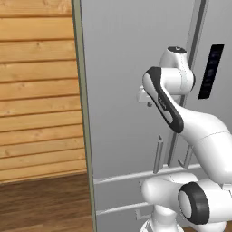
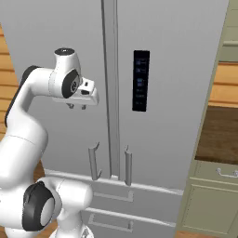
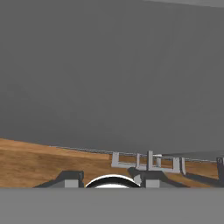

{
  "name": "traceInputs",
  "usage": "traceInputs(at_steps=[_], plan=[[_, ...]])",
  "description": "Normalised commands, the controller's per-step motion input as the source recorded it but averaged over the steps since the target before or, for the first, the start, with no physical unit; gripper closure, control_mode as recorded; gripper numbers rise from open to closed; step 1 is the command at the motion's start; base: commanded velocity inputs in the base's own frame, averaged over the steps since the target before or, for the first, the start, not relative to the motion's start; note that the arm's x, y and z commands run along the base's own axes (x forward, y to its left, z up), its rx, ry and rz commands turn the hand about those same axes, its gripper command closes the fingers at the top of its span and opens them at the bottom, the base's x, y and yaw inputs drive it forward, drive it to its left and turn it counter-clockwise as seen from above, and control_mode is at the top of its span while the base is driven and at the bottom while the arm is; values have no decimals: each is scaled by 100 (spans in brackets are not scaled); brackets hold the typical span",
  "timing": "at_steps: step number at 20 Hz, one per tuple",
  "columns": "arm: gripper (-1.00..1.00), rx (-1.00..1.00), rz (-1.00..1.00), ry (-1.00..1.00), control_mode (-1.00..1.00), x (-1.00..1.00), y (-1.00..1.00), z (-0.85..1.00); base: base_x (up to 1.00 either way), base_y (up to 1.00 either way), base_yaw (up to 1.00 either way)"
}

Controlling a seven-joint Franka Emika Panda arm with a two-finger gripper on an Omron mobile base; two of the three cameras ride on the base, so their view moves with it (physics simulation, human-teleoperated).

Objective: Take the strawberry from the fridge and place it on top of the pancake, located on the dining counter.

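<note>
The robot's white arm (image 2: pixel 28 135) rises in front of the fridge (image 2: pixel 162 37), whose two upper doors are shut, with the gripper (image 2: pixel 77 106) pointing down, empty, its jaws open, beside the left door.

The fridge (image 2: pixel 153 37) stands closed straight ahead of the arm, with two drawers (image 2: pixel 139 204) below its doors. A plank wall (image 1: pixel 38 90) lies to its left, and cabinets (image 2: pixel 214 200) apparently adjoin its right.
</note>
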Motion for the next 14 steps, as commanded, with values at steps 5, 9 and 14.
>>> traceInputs(at_steps=[5, 9, 14], plan=[[-100, 0, 0, 0, 100, 0, 0, 0, -13, 0, 0], [-100, 0, 0, 0, 100, 0, 0, 0, -53, -7, 0], [-100, 0, 0, 0, 100, 0, 0, 0, -57, -28, 0]])
